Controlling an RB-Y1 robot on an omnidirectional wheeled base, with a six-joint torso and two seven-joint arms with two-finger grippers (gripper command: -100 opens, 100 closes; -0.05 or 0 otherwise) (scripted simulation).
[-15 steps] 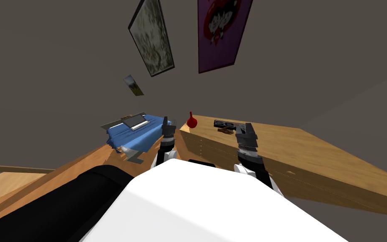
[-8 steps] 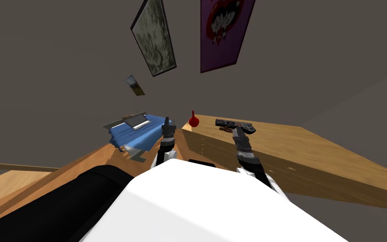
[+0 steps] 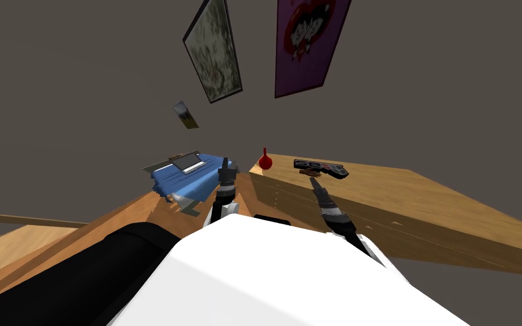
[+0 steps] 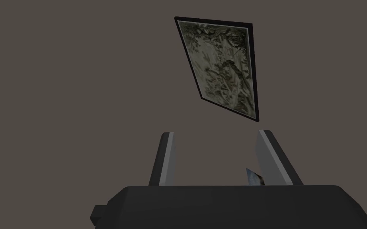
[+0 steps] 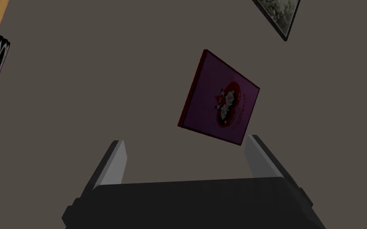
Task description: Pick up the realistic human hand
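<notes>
Right gripper (image 3: 312,180): fingers apart, near the brown hand (image 3: 307,170) on the wooden dresser (image 3: 424,192).
Left gripper (image 4: 216,133): fingers apart.

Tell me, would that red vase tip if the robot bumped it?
Probably: the red vase stands upright on a round belly with a thin neck, so it may tip, then roll. It sits near the wooden dresser's corner, so it could fall off.

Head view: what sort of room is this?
Likely a room in a house, perhaps a bedroom: framed picture and purple poster on the wall, wooden drawer chest bearing a red vase.
</notes>
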